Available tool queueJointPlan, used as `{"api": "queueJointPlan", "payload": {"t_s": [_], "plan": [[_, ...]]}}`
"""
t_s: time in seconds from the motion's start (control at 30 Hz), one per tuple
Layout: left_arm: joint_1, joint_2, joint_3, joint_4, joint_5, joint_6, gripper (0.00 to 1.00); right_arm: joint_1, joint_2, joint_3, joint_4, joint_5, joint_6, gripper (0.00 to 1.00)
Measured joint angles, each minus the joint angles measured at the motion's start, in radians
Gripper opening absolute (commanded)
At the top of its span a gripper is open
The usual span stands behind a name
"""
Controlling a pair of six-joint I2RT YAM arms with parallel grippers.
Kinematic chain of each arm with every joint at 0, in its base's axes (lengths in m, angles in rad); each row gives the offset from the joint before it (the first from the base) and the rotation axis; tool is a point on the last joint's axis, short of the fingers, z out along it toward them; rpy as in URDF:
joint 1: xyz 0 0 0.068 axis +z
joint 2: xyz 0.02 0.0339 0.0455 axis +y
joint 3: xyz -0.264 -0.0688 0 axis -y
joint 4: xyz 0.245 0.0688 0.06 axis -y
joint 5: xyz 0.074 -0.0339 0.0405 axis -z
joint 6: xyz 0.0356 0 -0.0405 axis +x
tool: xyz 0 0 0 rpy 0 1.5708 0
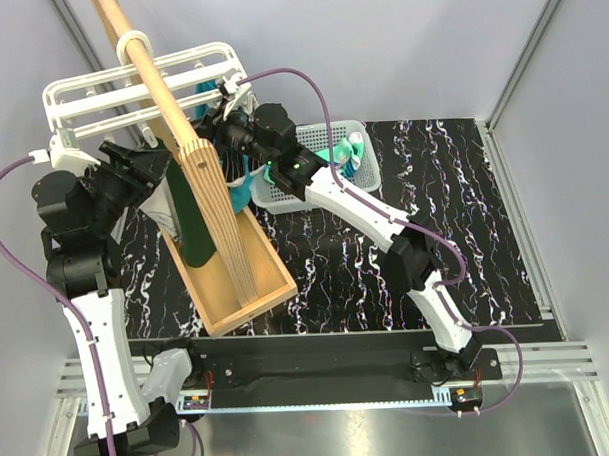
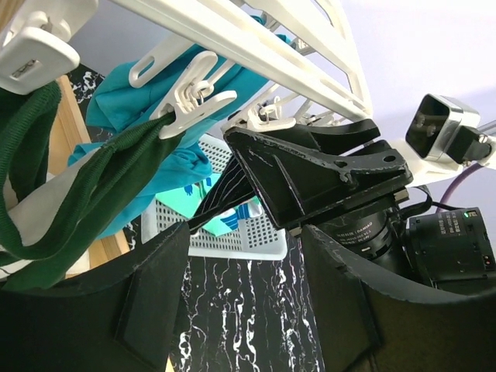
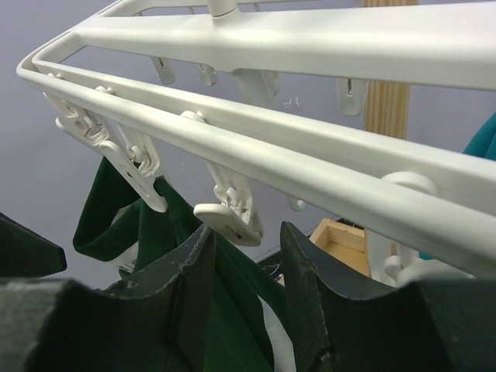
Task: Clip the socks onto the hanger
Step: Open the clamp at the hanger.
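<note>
The white hanger (image 1: pixel 80 96) hangs by its loop on the wooden pole, its bars filling the top of the right wrist view (image 3: pixel 310 163). My right gripper (image 3: pixel 246 232) sits right under one clip (image 3: pixel 231 218), fingers apart, with dark green fabric showing in the gap; contact is unclear. A thin black pinstriped piece (image 2: pixel 225 190) trails down from beside the right gripper (image 1: pixel 221 131). Mint green socks (image 1: pixel 344 152) lie in the basket, also seen in the left wrist view (image 2: pixel 232 221). My left gripper (image 2: pixel 244 240) is open and empty, just left of the hanger's underside (image 1: pixel 148 173).
A long dark green garment (image 1: pixel 189 217) and a teal cloth (image 2: pixel 132 101) hang from clips. The wooden pole (image 1: pixel 154 83) rises from a slatted stand in a wooden tray (image 1: pixel 257 290). The grey mesh basket (image 1: pixel 283 194) sits behind on the black marble table.
</note>
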State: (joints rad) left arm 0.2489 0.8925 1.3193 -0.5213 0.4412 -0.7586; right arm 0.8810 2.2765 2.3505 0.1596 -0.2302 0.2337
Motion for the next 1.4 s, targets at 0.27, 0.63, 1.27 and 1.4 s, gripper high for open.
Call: {"api": "queueJointPlan", "payload": {"t_s": [0.27,0.63,1.27,1.4], "plan": [[0.000,0.013,0.000,0.002,0.016,-0.007,0.64,0.000,0.000,0.002,0.000,0.002,0.022,0.25],[-0.004,0.040,0.000,0.045,0.058,-0.018,0.64,0.000,-0.002,-0.016,0.007,0.004,0.040,0.00],[-0.214,0.206,0.096,0.141,-0.091,-0.055,0.66,0.000,-0.145,0.002,-0.337,-0.021,-0.071,0.00],[-0.240,0.214,0.103,0.158,-0.139,-0.066,0.66,0.000,-0.145,0.008,-0.350,-0.024,-0.083,0.00]]}}
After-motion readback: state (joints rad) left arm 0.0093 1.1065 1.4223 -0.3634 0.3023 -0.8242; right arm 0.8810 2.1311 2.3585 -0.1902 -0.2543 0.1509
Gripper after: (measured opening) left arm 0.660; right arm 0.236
